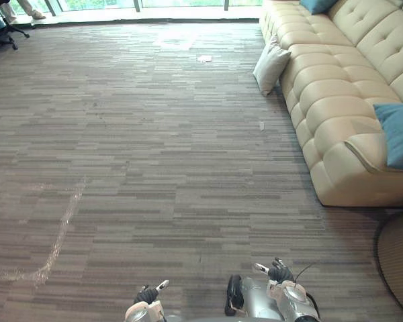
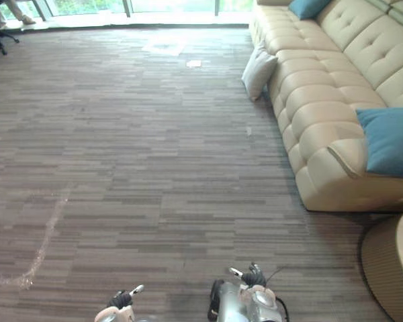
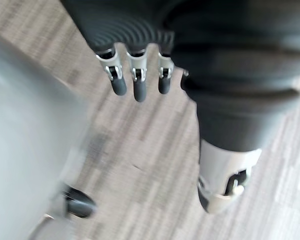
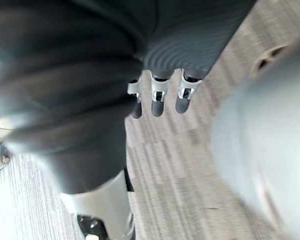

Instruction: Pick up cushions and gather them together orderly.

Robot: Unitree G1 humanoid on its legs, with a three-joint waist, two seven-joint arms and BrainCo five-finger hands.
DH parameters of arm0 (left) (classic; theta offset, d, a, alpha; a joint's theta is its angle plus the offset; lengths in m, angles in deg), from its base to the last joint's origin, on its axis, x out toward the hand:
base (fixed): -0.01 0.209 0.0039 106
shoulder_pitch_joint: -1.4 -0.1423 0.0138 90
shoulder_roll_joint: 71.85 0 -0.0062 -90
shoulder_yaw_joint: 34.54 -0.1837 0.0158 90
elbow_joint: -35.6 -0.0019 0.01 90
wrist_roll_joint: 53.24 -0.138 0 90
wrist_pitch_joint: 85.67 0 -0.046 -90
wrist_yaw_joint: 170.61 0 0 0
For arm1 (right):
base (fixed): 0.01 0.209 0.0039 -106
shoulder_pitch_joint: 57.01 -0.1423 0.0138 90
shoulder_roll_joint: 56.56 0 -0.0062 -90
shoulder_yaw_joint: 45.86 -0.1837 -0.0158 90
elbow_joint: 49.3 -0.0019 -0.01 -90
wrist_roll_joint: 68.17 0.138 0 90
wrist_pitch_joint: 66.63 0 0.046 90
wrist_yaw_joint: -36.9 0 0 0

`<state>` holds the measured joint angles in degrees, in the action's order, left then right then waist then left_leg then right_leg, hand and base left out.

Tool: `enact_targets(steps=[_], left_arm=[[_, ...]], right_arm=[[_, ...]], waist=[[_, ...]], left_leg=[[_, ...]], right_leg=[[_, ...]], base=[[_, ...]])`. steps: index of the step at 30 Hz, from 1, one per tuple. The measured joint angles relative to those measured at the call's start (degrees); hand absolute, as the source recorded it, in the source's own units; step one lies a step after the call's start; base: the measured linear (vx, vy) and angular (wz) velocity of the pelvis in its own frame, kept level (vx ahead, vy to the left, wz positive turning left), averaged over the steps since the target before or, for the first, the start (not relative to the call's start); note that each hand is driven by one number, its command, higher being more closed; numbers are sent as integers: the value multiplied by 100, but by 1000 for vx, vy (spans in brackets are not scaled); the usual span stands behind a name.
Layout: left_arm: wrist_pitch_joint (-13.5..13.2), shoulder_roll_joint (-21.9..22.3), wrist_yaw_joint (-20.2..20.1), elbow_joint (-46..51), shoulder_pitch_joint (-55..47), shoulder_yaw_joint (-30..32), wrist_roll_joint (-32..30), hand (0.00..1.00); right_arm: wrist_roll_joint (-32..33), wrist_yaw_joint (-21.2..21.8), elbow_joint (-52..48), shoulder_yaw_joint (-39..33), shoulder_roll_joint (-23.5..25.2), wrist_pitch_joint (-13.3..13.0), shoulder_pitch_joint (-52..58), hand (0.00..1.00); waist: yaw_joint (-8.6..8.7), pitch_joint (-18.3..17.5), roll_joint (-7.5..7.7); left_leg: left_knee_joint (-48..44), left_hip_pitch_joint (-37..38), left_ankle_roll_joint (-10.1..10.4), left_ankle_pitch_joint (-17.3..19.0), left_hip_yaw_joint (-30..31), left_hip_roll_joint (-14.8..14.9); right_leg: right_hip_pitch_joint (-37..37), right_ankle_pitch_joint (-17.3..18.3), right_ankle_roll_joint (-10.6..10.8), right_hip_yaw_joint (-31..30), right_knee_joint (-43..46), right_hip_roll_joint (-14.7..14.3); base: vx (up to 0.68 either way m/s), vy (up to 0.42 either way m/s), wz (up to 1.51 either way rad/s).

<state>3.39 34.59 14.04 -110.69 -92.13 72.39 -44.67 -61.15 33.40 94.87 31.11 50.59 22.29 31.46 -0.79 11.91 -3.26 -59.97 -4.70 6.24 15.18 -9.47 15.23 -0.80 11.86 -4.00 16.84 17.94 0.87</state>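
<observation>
Cream cushion: on the carpet, stood on edge, long axis near upright, top leaning against the front of the sofa.
Teal cushion: on the sofa's near end, propped upright.
Second teal cushion: on the seat at the far end.
Left hand: fingers straight, side by side, holding nothing.
Right hand: likewise straight and empty, above the carpet.

The grey-brown striped carpet floor carries a long cream tufted leather sofa on the right, a small white scrap farther off, and a round woven brown piece near the sofa's near end. A pale cream square cushion stands on the carpet, leaning against the sofa's front. On the sofa lie a teal fabric cushion at the near end and a second teal cushion at the far end.
</observation>
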Motion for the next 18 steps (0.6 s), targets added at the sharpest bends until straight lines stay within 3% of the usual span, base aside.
enact_targets(steps=[2,4,5,6,7,8,11,13,14,15,16,18], left_arm=[[-41,-72,-4,116,-5,-34,45,0],[-116,-51,1,187,12,-62,51,0],[-126,-48,-9,195,17,-67,63,0],[-130,-41,0,196,7,-38,76,0],[-126,-131,12,170,12,-95,59,0],[-130,-179,15,161,17,-151,55,0],[-122,-254,4,158,29,-93,58,0],[-107,-260,14,66,27,-226,56,0],[-98,-298,13,-1,41,-348,57,0],[-68,-431,15,-72,84,-459,58,0],[-12,-424,39,-110,86,-439,62,0],[20,-344,45,-122,34,-444,56,0]], right_arm=[[26,0,137,50,104,16,-40,0],[29,1,191,34,114,16,-78,0],[26,2,215,33,99,17,-81,0],[25,-4,272,70,98,20,-70,0],[16,-7,367,203,112,36,-69,0],[11,12,383,258,136,36,-78,0],[1,5,374,252,166,35,10,0],[-21,3,352,253,118,0,43,0],[-23,3,347,255,101,2,46,0],[-27,7,287,262,142,16,80,0],[-28,7,236,259,110,8,72,0],[-33,11,4,256,75,-18,176,0]], waist=[[-82,-34,162],[-208,-30,189],[-268,-26,176],[-312,-29,191],[-295,-164,356],[-232,-167,426],[-297,-230,547],[-283,-264,520],[-245,-239,513],[-197,-171,602],[-162,-161,596],[-120,-150,486]], left_leg=[[722,-693,-189,223,-418,-91],[2715,-962,-156,37,-536,-415],[3940,-1118,-152,-658,-369,-614],[4276,-1121,-114,-1331,-278,-708],[4295,-1015,-281,-1347,-337,-927],[4191,-1025,-436,-1284,-394,-946],[3305,-1037,-771,-789,-639,-831],[3534,-587,-754,-376,-739,-880],[3762,-288,-677,-106,-744,-942],[3809,4,-742,21,-781,-1092],[3867,373,-749,173,-802,-1108],[4267,1127,-742,390,-845,-1095]], right_leg=[[621,-38,68,-149,-667,64],[984,-60,183,-254,-1057,198],[1229,9,371,-389,-1287,271],[1428,34,454,-502,-1426,325],[1533,-2,483,-634,-1552,483],[1520,-126,556,-678,-1535,549],[1384,-469,672,-1193,-872,651],[713,-554,867,-1445,892,756],[167,-852,1214,-1514,2070,859],[-434,-868,1211,-1578,3370,1044],[-765,-655,977,-1429,4065,1092],[-1229,-270,795,-952,4254,1057]], base=[[568,-14,-22],[544,109,-48],[550,201,-55],[803,301,-52],[591,218,-29],[706,264,-20],[487,202,-30],[371,181,-28],[488,174,-15],[495,85,-7],[407,42,-3],[422,30,-6]])
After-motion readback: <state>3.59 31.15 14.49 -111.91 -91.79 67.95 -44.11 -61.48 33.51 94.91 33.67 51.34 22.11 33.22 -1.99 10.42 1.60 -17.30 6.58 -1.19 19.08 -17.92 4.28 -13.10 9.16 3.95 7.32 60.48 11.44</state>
